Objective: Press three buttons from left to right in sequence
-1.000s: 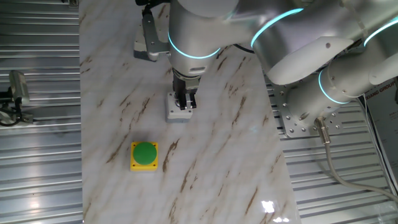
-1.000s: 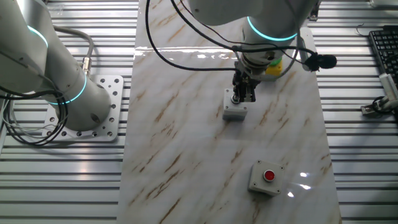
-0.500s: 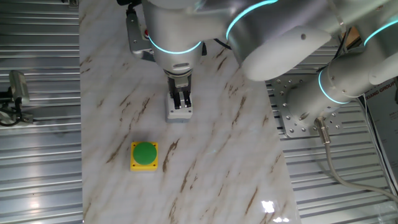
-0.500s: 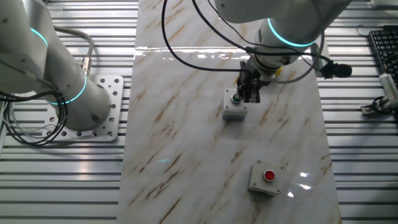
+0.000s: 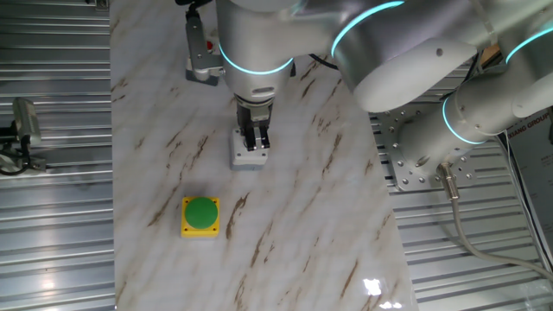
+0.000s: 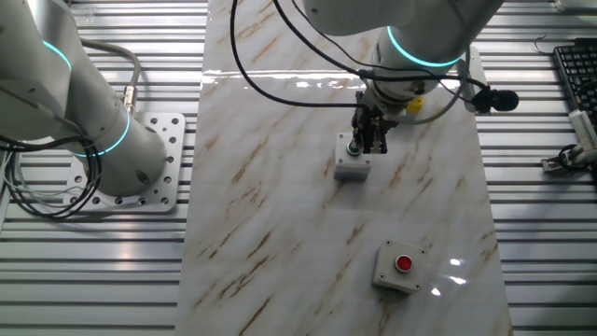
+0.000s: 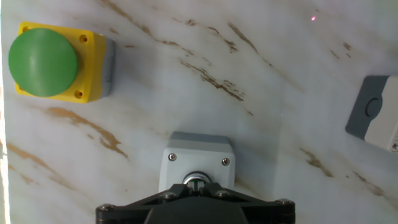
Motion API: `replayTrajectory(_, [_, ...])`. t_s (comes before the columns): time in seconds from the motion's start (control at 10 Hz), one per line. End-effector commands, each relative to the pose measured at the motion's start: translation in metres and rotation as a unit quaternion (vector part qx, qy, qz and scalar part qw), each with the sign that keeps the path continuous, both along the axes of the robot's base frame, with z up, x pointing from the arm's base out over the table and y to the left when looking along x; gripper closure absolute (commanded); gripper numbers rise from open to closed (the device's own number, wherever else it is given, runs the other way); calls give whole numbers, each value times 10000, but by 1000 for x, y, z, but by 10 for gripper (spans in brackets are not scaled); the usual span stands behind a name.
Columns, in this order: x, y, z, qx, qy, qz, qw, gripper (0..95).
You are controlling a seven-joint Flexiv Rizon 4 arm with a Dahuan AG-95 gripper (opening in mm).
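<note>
The grey box with the small dark-green button (image 6: 352, 164) stands mid-table; it also shows in both fixed views (image 5: 247, 155) and in the hand view (image 7: 198, 160). My gripper (image 6: 370, 143) (image 5: 255, 141) (image 7: 198, 185) is directly over this box, fingertips together at its button. The yellow box with the large green dome (image 5: 200, 215) (image 7: 56, 61) stands apart on one side, mostly hidden by the wrist in the other fixed view. The grey box with the red button (image 6: 398, 264) stands on the other side; in the hand view only its edge (image 7: 376, 121) shows.
The marble tabletop (image 5: 302, 216) is bordered by ribbed metal (image 5: 52, 225). The arm's base plate (image 6: 149, 177) and cables lie beside the table. A keyboard (image 6: 576, 75) is at the far edge of the other fixed view.
The wrist has swung and turned a little above the middle box. The fingertips have stayed over the dark-green button. The three boxes have not moved.
</note>
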State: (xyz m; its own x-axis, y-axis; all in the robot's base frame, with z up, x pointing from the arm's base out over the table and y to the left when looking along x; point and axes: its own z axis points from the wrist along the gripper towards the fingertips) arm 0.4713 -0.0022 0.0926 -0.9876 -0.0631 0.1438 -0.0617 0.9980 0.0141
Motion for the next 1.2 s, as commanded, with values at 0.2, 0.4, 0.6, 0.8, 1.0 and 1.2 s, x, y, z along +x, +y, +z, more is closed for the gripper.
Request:
replayTrajectory(0.2, [-1, 0, 1, -13, -38, 18, 10000, 950])
replayTrajectory(0.4, [-1, 0, 1, -12, -38, 42, 10000, 950])
replayTrajectory(0.6, [-1, 0, 0, -17, -37, 67, 10000, 950])
replayTrajectory(0.8, [-1, 0, -2, -54, -8, 95, 9999, 950])
replayTrajectory(1.0, [-1, 0, -2, -49, -62, 108, 9999, 950])
replayTrajectory(1.2, [-1, 0, -3, -154, -10, 176, 9997, 950])
